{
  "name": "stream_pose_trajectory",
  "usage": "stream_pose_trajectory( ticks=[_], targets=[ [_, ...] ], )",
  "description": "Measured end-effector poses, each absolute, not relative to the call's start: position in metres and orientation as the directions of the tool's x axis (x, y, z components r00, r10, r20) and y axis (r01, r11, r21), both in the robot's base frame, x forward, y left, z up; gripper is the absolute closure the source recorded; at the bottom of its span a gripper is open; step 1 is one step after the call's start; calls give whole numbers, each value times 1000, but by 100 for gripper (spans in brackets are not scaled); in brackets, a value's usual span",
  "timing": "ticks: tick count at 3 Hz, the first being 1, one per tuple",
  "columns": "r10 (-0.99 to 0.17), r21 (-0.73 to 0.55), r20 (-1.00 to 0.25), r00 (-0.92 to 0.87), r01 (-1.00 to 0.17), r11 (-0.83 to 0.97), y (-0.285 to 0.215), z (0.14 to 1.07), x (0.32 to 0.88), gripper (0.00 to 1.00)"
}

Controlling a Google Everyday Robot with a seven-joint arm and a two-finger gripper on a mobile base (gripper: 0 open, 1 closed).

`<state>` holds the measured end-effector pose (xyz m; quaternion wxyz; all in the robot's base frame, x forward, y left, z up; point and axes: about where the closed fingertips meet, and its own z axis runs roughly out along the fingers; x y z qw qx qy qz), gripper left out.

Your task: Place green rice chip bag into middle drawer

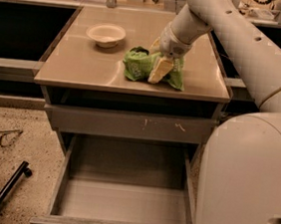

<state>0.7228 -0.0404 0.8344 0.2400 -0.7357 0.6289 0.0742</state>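
Pincer (157,72) over bag (135,66); bowl (106,34) left; drawer (121,202) below.

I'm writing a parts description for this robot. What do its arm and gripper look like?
The arm is a thick, smooth, off-white tube with rounded joints and a few small dark holes along its shell; no loose cables show. It narrows to a greyer wrist collar. The gripper, at the green bag on the cabinet top, is pale cream-yellow.

Warm, dim light; soft sheen on the smooth tan tabletop (70,64) at eleven o'clock; pale gripper (160,70) at twelve o'clock is evenly lit.
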Motion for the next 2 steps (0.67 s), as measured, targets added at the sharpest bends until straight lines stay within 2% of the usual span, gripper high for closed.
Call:
stream_pose_trajectory(
  ticks=[2],
  targets=[
    [-899, -271, -400, 179, -960, -71, -41, 845, 704, 88]
  ],
)
